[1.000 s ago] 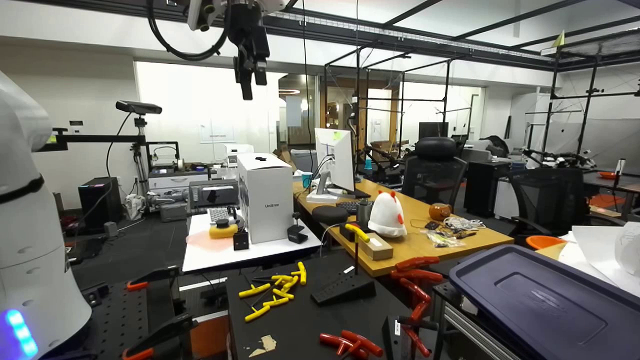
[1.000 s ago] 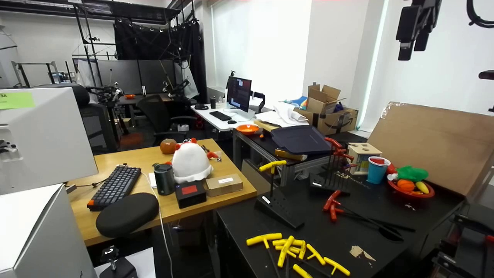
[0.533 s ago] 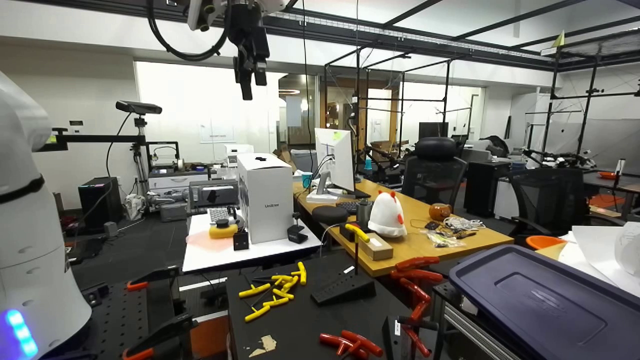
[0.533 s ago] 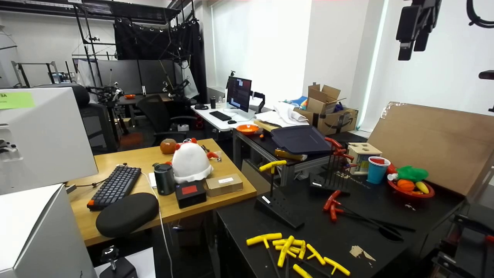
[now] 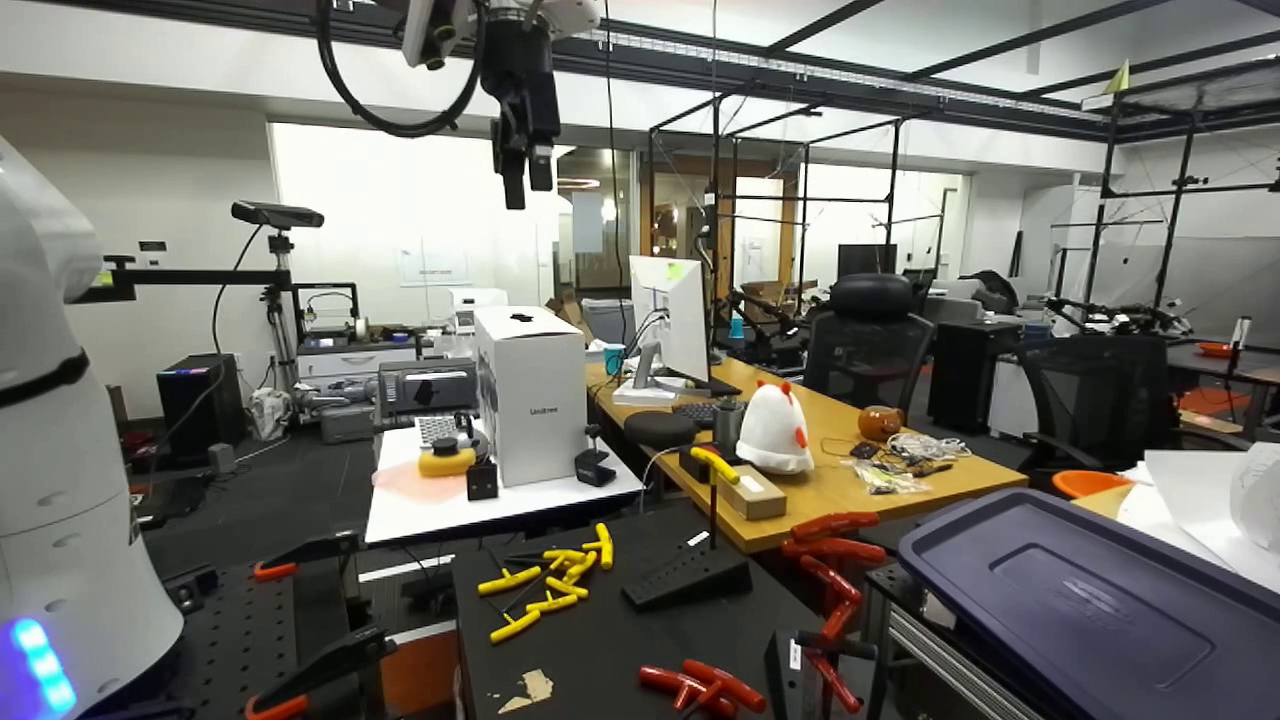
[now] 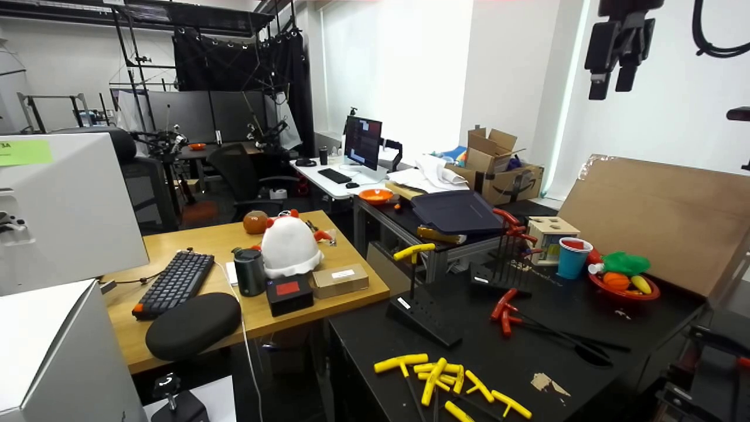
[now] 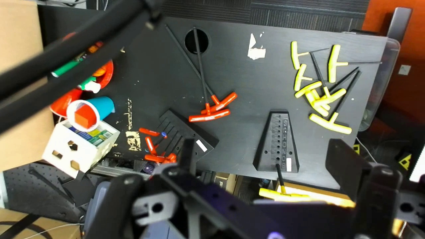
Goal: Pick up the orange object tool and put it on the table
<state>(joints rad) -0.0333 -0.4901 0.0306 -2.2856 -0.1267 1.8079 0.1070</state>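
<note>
Two red-orange T-handled tools lie crossed on the black table in the wrist view. They also show in both exterior views. More red-orange T-handles stand in a black stand beside them. I cannot tell which single one is meant. The table with the light tan wood top stands beyond the black table and also shows in an exterior view. My gripper hangs high above, pointing down, its fingers wide apart with nothing between them. Both exterior views show it too.
Loose yellow T-handles lie on the black table. One yellow T-handle stands upright in a stand. A blue cup, red bowl and leaning cardboard are at one end. A white plush sits on the wood table.
The gripper has moved a little right and down in an exterior view, and a little left and down in an exterior view. The tools and other objects have not moved.
</note>
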